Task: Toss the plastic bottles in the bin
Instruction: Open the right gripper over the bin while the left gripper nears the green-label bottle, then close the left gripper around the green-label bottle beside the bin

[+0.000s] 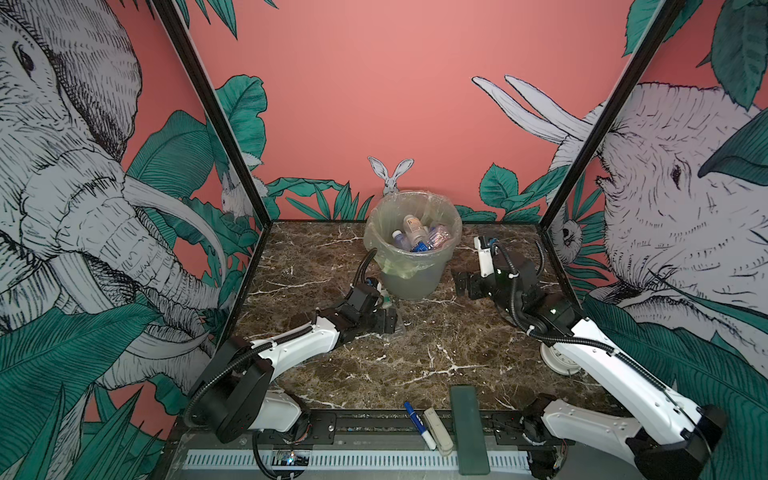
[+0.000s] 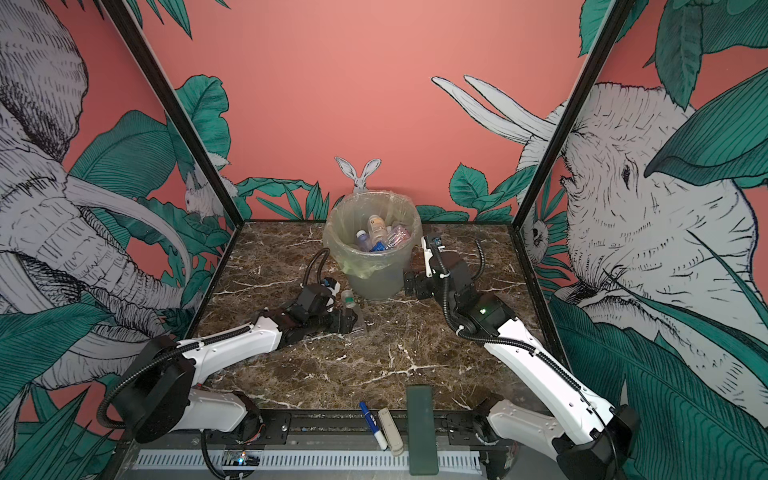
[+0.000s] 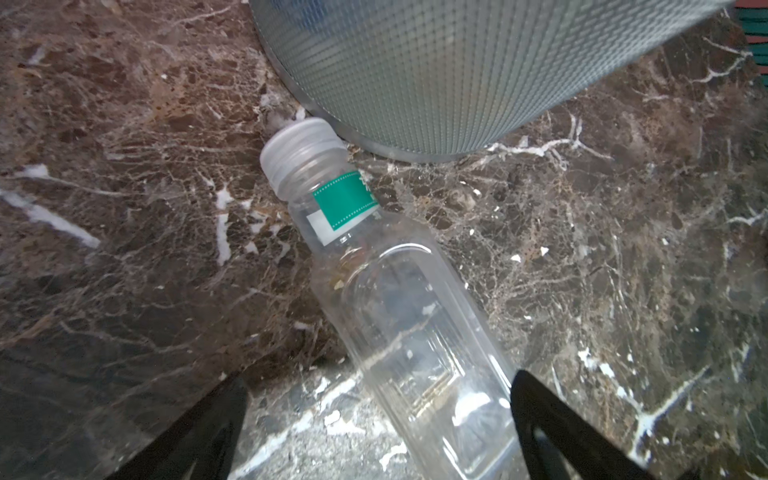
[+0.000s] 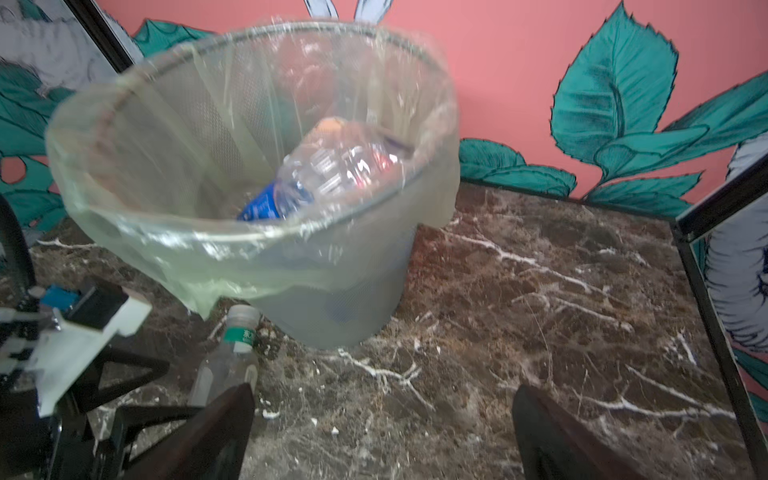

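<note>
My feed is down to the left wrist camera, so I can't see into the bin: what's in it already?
Observer: Several bottles lie inside the bin, in both top views.
Operator: And the right gripper?
Observer: The right gripper hangs open and empty, right of the bin.
Operator: Any more bottles lying loose besides mine?
Observer: None that I can see; there's a marker pen, a small cream-coloured block and a dark green bar at the front edge.

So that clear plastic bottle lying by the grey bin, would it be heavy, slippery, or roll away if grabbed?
The clear plastic bottle looks empty, the marble table shows through, so probably very light. Its thin glossy walls may dent or slip under a squeeze. Its flat-panelled body likely resists rolling; pushed, it might pivot against the grey metal mesh bin.
</note>
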Tool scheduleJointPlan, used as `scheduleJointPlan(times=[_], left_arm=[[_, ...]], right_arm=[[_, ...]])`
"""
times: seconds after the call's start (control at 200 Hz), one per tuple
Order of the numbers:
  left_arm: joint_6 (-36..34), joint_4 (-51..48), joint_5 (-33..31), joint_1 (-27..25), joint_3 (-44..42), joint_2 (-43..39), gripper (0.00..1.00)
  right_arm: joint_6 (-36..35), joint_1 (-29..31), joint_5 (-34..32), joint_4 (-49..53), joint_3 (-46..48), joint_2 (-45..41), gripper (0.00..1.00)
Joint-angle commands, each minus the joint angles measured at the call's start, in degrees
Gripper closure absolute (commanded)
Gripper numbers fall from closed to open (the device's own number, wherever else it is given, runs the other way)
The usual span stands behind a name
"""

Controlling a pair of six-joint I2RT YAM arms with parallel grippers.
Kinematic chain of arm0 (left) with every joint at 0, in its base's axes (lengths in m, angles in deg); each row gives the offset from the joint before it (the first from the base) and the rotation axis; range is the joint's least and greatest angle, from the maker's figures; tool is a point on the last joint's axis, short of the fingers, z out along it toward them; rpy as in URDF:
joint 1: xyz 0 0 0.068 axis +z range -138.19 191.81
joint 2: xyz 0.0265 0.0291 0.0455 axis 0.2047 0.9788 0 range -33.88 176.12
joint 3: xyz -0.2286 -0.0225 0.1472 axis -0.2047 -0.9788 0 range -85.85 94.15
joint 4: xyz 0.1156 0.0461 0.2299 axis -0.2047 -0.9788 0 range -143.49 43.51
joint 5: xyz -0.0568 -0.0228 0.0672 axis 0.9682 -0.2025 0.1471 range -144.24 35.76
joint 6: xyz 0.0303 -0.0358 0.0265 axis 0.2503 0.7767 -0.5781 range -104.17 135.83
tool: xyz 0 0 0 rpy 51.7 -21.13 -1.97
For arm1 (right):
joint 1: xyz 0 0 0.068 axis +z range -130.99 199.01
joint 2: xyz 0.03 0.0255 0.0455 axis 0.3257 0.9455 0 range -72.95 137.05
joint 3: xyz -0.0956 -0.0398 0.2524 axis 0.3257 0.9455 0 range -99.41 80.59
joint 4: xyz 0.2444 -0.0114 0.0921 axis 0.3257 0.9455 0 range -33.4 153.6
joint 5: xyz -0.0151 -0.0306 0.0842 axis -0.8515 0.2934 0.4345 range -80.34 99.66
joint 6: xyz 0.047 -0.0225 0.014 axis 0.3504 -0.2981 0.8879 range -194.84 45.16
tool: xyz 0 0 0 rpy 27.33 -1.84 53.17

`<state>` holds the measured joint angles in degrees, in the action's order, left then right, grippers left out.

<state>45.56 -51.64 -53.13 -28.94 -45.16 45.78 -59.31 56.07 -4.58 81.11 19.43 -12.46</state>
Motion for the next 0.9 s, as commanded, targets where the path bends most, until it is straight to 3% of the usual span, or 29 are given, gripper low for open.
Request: scheduleJointPlan(times=[0.0, 0.23, 0.45, 0.895], left_arm=[[2.34, 2.18, -0.91, -1.34, 2.06, 1.55, 0.0], [2.89, 2.91, -1.19, -2.13, 3.72, 5.97, 0.0], [2.44, -2.26, -3.67, -2.34, 5.67, 8.21, 0.0], [-0.8, -11.45, -10.35, -2.36, 4.27, 4.24, 0.02]], right_arm=[[2.4, -0.1, -0.65, -0.66, 3.17, -2.95, 0.01], [4.85, -0.19, -0.13, 0.2, 7.97, -6.47, 0.01], [5.69, -0.19, 0.69, -0.01, 9.09, -6.99, 0.01], [8.26, -0.14, 4.24, -3.55, 9.66, -3.75, 0.01]])
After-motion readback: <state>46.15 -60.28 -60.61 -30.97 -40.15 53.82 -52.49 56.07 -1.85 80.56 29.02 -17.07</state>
